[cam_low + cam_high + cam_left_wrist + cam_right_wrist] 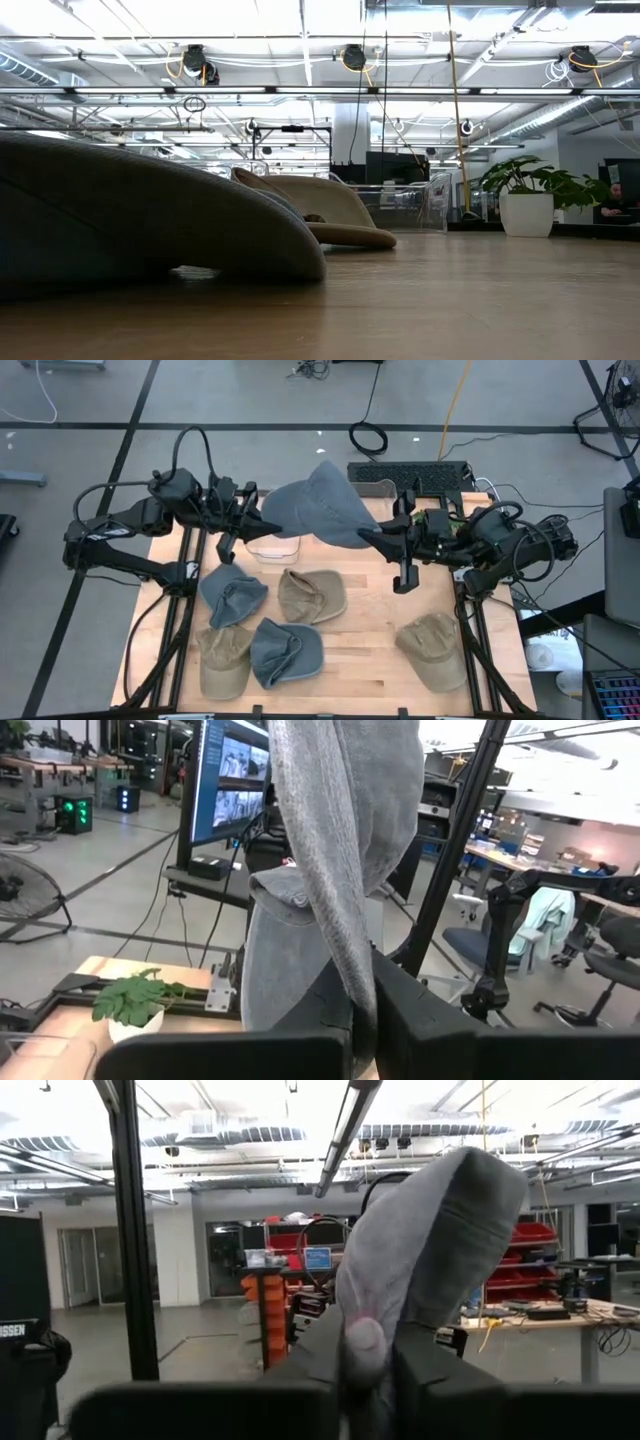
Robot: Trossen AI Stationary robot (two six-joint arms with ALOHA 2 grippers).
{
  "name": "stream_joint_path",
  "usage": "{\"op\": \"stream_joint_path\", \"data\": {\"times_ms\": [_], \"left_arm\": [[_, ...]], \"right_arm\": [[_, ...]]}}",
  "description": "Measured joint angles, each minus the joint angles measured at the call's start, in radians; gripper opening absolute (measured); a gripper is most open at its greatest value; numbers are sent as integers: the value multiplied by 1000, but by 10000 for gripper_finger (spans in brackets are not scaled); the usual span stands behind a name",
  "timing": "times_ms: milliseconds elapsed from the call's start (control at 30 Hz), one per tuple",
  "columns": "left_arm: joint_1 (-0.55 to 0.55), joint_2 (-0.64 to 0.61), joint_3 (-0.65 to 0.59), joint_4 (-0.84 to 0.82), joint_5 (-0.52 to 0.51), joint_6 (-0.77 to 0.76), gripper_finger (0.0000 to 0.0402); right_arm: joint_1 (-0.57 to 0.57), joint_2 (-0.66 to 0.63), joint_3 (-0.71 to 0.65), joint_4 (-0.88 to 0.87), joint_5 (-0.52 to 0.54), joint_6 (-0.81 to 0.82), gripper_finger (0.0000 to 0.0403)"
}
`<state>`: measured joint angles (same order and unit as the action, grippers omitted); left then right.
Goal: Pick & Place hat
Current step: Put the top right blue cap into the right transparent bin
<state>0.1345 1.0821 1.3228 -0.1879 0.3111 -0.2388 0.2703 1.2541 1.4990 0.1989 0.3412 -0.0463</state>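
Hat aloft, both pincers on it
My left pincer (252, 512) & right pincer (372, 537) each pinch the blue-grey cloth hat (315, 508), stretched between them above the clear plastic bin (272, 547).

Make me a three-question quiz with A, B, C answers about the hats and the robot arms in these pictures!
1. Where is the grey-blue hat being held?
A. Above the clear bin
B. On the floor
C. Under the table

2. How many hats lie on the table?
A. Two
B. Five
C. Nine

3. What are the two pincers doing?
A. Both hang empty
B. Only one holds the hat
C. Both pinch the hat

Answers:
1. A, the high view shows it lifted over the bin at the table's far edge.
2. B, three tan and two blue lie flat.
3. C, the left pincer and right pincer each clamp fabric.
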Motion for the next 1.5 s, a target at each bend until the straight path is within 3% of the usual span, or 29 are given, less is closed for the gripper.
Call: {"op": "stream_joint_path", "data": {"times_ms": [333,633,833,1000,1333,1500], "left_arm": [[0,0,0,3,3,-22,99],[21,-22,0,-56,3,-45,166],[41,-64,0,-102,3,-30,193],[42,-103,0,-107,2,-28,192],[40,-151,0,-101,2,-29,183],[40,-161,0,-98,2,-30,190]], "right_arm": [[0,-1,0,6,-5,15,6],[73,-43,0,-71,6,33,5],[153,-76,0,-71,103,104,5],[194,-89,0,-66,113,181,5],[265,-86,0,-69,333,210,5],[269,-85,0,-68,550,131,5]]}}
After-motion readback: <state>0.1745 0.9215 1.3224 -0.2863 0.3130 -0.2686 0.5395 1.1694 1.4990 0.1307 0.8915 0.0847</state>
